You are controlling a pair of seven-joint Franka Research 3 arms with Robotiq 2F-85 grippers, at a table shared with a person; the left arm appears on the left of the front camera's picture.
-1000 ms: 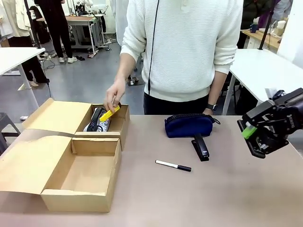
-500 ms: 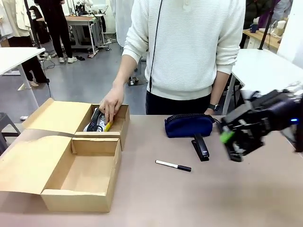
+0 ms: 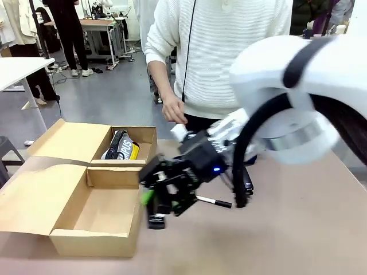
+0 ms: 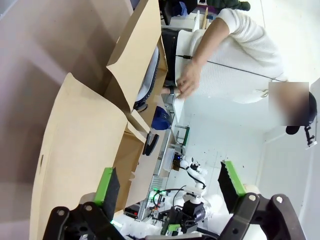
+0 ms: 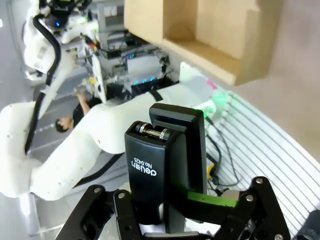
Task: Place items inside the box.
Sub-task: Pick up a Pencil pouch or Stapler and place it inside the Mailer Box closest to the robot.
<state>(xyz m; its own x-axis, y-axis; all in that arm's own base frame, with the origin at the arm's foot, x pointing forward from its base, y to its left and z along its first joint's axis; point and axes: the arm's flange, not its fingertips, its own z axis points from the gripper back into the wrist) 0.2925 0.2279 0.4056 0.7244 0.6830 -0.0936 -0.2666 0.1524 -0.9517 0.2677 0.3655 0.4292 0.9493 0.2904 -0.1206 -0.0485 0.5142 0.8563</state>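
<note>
The right fingers [image 3: 150, 196] clamp a black stapler [image 5: 165, 160] just outside the right wall of the box [image 3: 94, 243], so a low sweep may shove the cardboard or an early release drop it on the surface [image 3: 287, 240], while the left fingers [image 4: 107, 182] stand wide, empty.

Near compartment of the box [image 3: 114, 176], at nine o'clock from my right gripper [image 3: 153, 203]: bare floor, open top. Its side wall stands between, just beside the stapler [image 3: 156, 221] I grip. Far compartment, at eleven: crowded. Marker [image 3: 213, 201] at three; person's hand [image 3: 172, 112] at twelve.
</note>
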